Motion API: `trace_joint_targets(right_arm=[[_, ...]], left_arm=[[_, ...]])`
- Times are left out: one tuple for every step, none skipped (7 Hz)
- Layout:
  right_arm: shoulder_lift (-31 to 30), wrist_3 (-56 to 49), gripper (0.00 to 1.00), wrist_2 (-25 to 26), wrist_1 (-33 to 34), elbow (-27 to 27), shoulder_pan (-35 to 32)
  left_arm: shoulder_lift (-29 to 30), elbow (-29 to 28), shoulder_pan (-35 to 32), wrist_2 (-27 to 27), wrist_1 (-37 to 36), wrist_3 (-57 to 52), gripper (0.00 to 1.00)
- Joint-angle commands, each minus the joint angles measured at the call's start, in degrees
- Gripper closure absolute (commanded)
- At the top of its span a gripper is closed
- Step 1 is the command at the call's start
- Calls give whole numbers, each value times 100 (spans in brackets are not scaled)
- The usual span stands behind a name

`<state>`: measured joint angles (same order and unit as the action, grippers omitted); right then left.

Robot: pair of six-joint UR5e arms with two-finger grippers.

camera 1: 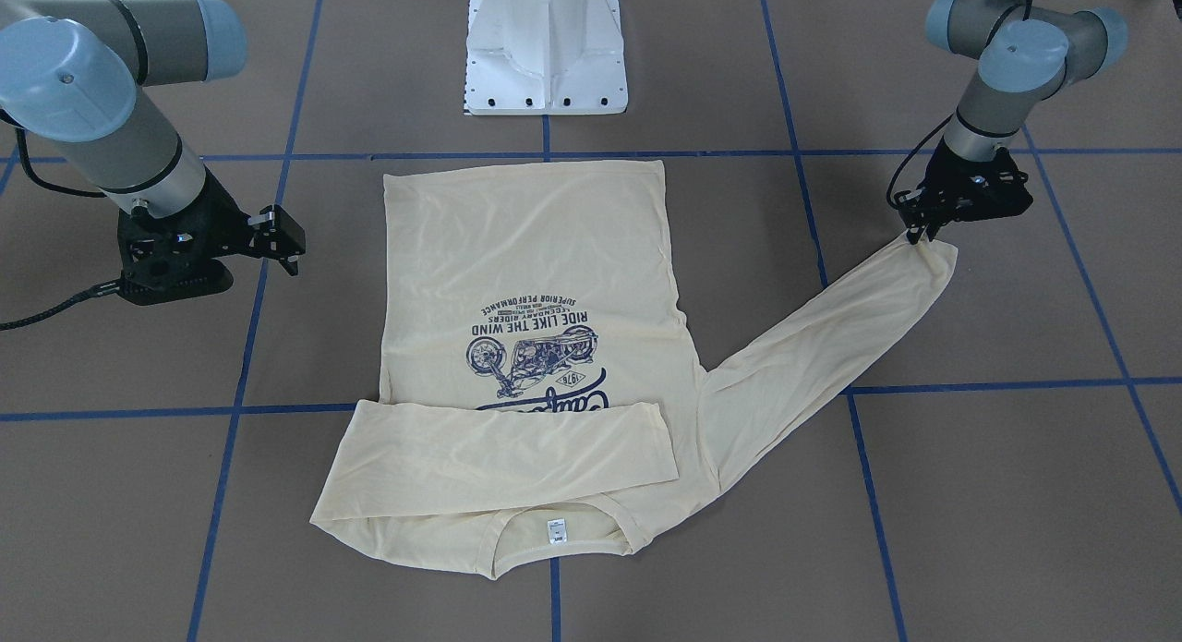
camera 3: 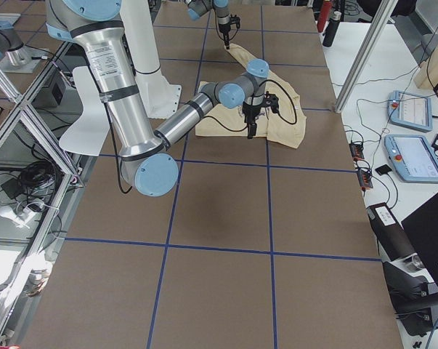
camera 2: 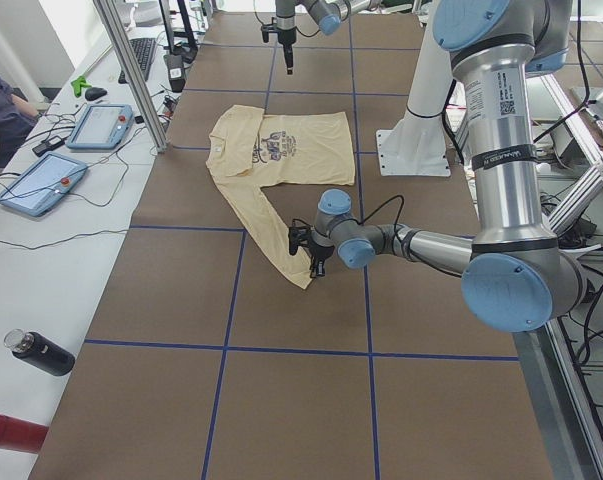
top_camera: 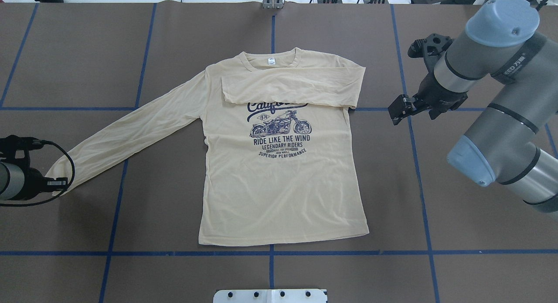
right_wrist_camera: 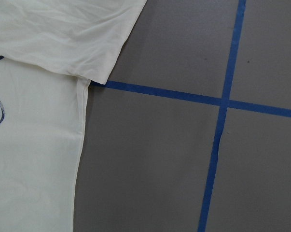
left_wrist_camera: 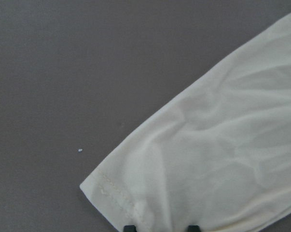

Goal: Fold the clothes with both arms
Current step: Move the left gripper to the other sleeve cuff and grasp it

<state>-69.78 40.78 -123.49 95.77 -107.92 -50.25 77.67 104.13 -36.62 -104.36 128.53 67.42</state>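
One sleeve [top_camera: 292, 87] of the thin cream-yellow long-sleeved T-shirt [top_camera: 283, 194], flat and print-up mid-surface, is already crossing its chest. We are holding the black left gripper [camera 1: 923, 234] at the outstretched left cuff [left_wrist_camera: 116, 188], fingers [left_wrist_camera: 130, 226] apart astride it. We are aiming to pinch both layers, then lift low. Our right gripper [top_camera: 399, 111] is hovering right, fingers apart, empty. Blue tape lines [right_wrist_camera: 222, 101] are gridding the brown surface [top_camera: 457, 233]; grey tablets [camera 2: 101, 125] are sitting beyond.
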Motion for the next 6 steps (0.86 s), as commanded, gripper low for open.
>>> trace_joint_targets(right_arm=[[-9,0,0,0,-5,-1,-11],[-44,0,0,0,3,-1,-11],[-62,0,0,0,3,-1,-29],[-123,0,0,0,-5,-19,-46],[-193,0,0,-9,3,-62,-55],[-368,0,0,-9,3,-202,-55]], left_arm=[[3,107,5,-14,5,17,100],[-15,273,-3,-14,5,17,100],[-32,561,-12,-23,-30,25,100],[-15,825,-30,-136,-30,26,100],[89,958,-169,-320,-30,26,100],[560,908,-562,-391,-65,17,100]])
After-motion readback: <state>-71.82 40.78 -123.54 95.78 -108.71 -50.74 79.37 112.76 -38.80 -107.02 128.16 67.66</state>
